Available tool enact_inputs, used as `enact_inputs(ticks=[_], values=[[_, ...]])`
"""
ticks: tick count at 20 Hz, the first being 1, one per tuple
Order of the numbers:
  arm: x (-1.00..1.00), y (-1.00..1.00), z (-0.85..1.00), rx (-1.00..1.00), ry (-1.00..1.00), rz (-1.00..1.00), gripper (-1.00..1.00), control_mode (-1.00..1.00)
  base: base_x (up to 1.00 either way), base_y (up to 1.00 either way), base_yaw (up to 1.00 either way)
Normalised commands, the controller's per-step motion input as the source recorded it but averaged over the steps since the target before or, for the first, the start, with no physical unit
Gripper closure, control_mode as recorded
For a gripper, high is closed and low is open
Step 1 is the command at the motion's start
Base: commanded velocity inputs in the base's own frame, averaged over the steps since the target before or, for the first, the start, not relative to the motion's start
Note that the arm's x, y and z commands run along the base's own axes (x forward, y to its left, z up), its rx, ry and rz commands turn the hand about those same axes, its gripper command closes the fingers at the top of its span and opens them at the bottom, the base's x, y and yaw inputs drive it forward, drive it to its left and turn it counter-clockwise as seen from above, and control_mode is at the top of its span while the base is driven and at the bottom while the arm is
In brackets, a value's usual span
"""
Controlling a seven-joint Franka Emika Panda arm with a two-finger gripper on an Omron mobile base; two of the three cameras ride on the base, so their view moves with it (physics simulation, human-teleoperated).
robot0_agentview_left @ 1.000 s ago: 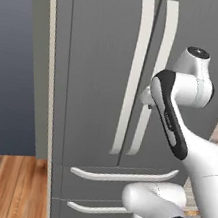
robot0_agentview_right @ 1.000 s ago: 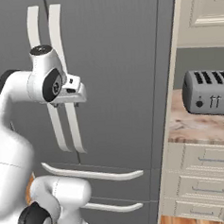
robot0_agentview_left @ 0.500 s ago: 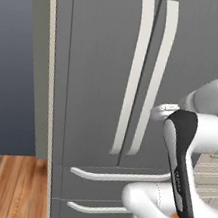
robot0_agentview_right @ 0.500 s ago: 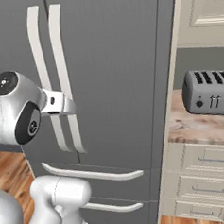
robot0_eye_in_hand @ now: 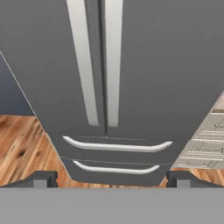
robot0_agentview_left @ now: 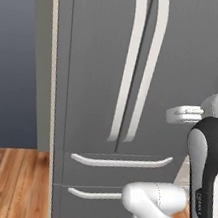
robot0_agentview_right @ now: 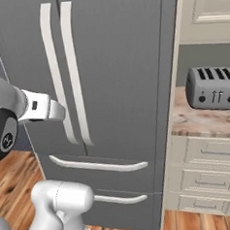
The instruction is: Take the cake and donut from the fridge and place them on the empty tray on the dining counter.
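The grey fridge [robot0_agentview_left: 95, 53] stands with both French doors closed, and its long white handles [robot0_agentview_left: 129, 69] run side by side down the middle. The hand view looks straight at the fridge [robot0_eye_in_hand: 153, 65] from a short way back. My gripper [robot0_eye_in_hand: 112, 179] is open, with its dark fingertips [robot0_eye_in_hand: 43, 178] spread wide and nothing between them. My hand [robot0_agentview_right: 46, 108] hovers in front of the doors at lower-handle height and touches nothing. The closed doors hide the cake and the donut. The tray and the dining counter are out of view.
Two drawer fronts with curved white pulls [robot0_eye_in_hand: 116, 146] sit under the doors. Right of the fridge, a grey toaster [robot0_agentview_right: 213, 88] stands on a marble counter [robot0_agentview_right: 198, 123] above cream drawers [robot0_agentview_right: 209, 178]. Wooden floor [robot0_agentview_left: 2, 178] and a dark wall [robot0_agentview_left: 12, 63] lie to the left.
My arm has swung down and back from the fridge handles, taking the hand away from the doors. The doors have stayed closed.
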Motion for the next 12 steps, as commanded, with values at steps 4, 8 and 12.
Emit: enact_inputs(ticks=[4, 8, 12], values=[[0.00, 0.00, 0.00, 0.00, 0.00, 0.00, -1.00, 1.00, -0.26, 0.00, 0.00], [0.06, 0.00, 0.00, 0.00, 0.00, 0.00, -1.00, -1.00, 0.08, 0.00, 0.00], [0.72, 0.11, -0.03, 0.00, 0.01, 0.00, -1.00, -1.00, 0.00, 0.00, 0.00]])
